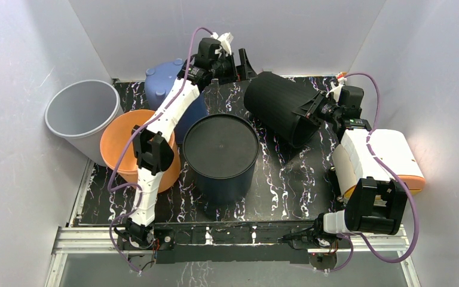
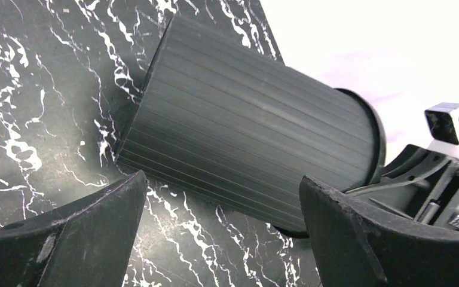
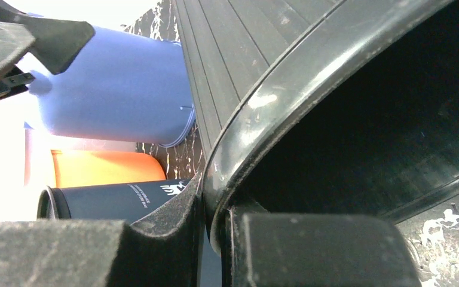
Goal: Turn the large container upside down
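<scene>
Right gripper point(image 1: 321, 112), arm stretched forward, pinches the rim of the large black ribbed plastic container point(image 1: 278, 106), which lies tilted on its side at the far right of the marbled black table point(image 1: 290, 182). Left gripper point(image 1: 239, 64), arm extended to the far edge, gapes wide, empty, near the container's base.

The left arm point(image 1: 167, 113) covers part of the blue container point(image 1: 157, 84) left of the black ribbed bin point(image 1: 275, 101); the bin's rim is hidden under the right hand point(image 1: 312, 112), its inside too dark.
</scene>
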Robot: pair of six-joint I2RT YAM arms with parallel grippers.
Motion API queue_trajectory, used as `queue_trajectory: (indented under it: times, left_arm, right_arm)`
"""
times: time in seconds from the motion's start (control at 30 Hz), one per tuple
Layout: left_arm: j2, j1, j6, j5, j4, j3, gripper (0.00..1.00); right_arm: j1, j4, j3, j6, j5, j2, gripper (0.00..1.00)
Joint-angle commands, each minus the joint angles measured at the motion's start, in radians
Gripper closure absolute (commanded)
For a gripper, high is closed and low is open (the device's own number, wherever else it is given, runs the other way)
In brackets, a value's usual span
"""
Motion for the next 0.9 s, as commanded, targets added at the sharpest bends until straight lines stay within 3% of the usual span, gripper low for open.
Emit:
queue_trajectory:
  times: [0.0,0.4,0.6,0.87]
  left_arm:
    - [-0.021,-0.006,0.017,0.073,-0.013,0.018,0.02]
    - [-0.207,-0.083,0.029,0.065,-0.013,-0.265,0.02]
    - [-0.228,-0.169,-0.002,0.054,-0.041,-0.31,0.02]
    - [-0.36,-0.262,-0.083,-0.023,0.063,-0.5,0.02]
  right_arm:
    - [-0.002,0.025,-0.008,-0.035,-0.032,-0.041,1.0]
    - [-0.003,0.037,-0.027,-0.028,-0.08,-0.061,1.0]
    - [-0.003,-0.032,0.0,-0.053,-0.032,-0.086,1.0]
    - [-0.004,-0.077,-0.004,-0.071,-0.001,-0.111,1.0]
